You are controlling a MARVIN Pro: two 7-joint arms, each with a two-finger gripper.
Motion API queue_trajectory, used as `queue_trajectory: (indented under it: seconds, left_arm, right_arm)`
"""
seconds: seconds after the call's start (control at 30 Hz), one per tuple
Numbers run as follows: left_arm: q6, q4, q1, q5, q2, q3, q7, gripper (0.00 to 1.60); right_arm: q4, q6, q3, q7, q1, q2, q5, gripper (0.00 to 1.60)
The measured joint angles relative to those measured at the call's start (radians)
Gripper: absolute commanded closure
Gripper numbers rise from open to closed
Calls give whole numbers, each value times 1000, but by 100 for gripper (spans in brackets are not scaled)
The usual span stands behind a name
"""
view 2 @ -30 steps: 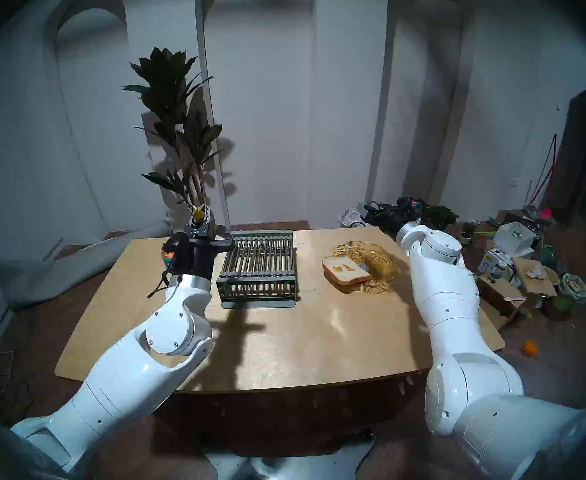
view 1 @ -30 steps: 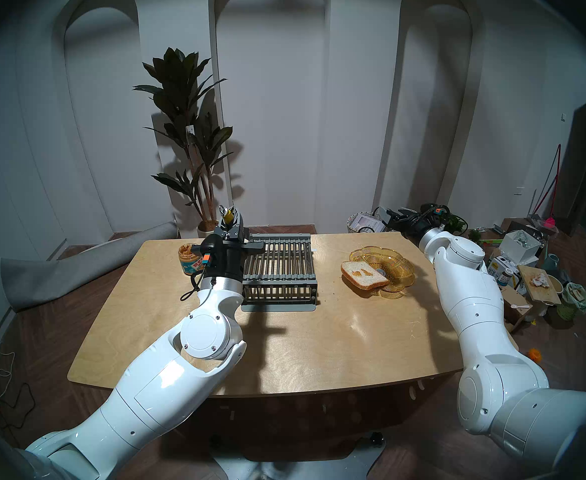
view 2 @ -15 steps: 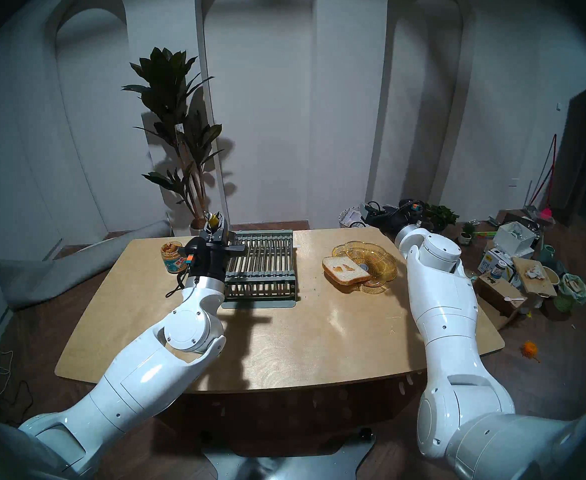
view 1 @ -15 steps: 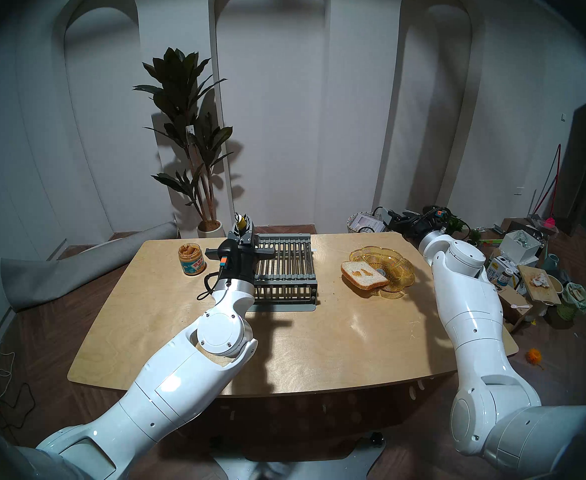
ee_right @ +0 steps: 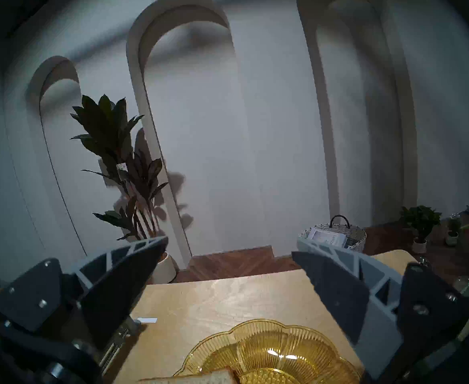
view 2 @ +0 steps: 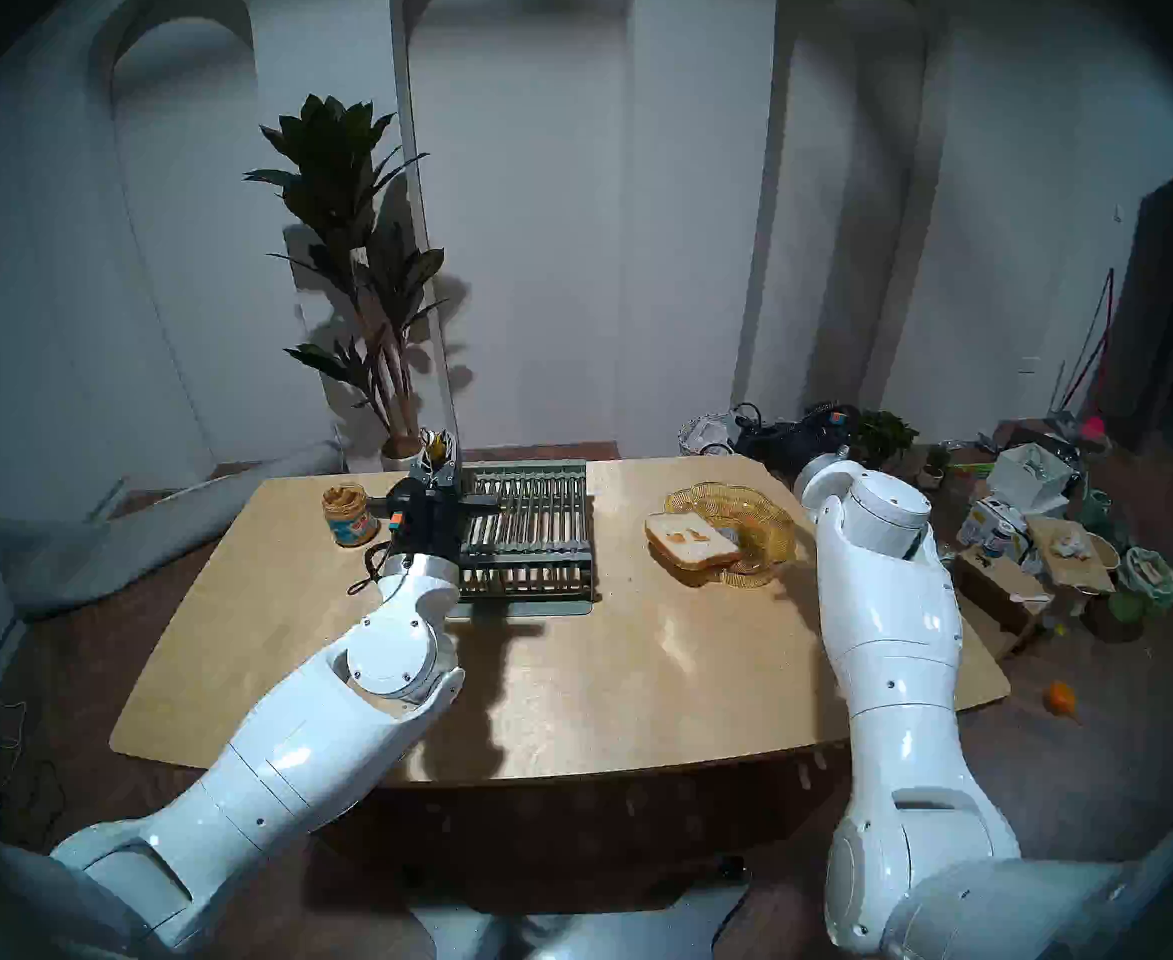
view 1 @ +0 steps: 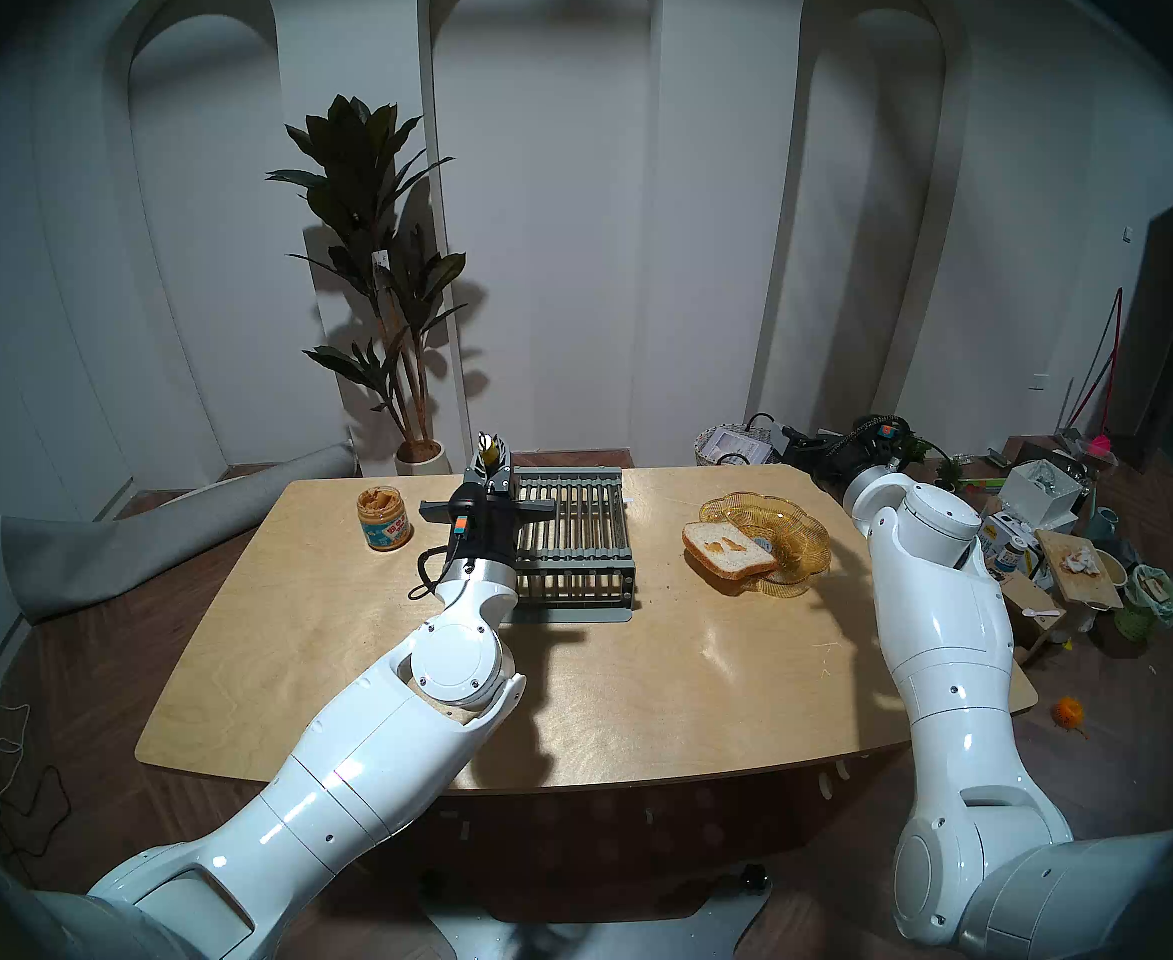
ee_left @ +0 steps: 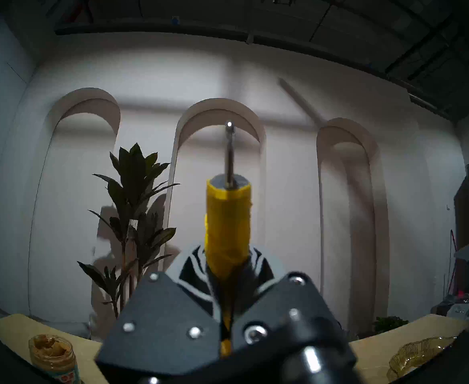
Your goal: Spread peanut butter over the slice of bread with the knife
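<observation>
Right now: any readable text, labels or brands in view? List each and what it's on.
None can be read.
Peanut butter jar label: red and blue print, too small and blurred.
White tag on the plant: no characters resolve.
Card in the woven basket: blurred.
Boxes on the floor: print too small.

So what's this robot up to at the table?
It's making peanut butter bread. The left gripper is shut on a yellow-handled knife, blade pointing up and away, raised by the grey rack, between the open jar and the bread. The slice lies half on an amber dish and has only a couple of small smears. The right gripper hangs open and empty beyond the dish.
</observation>
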Motion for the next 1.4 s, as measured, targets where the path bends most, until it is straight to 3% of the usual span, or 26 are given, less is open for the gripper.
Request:
queue_trajectory:
  seconds: [0.5,0.83,1.4]
  left_arm:
    - [-16,52,-6,1,-29,0,3,160]
    - [-36,133,-7,4,-53,-1,24,160]
    - [-36,123,11,5,-75,7,61,160]
  right_arm:
    - [-39,34,2,-22,-17,-9,-2,0]
    - [-45,33,-2,-7,-19,-11,1,0]
    - [-50,33,-5,2,-22,-13,1,0]
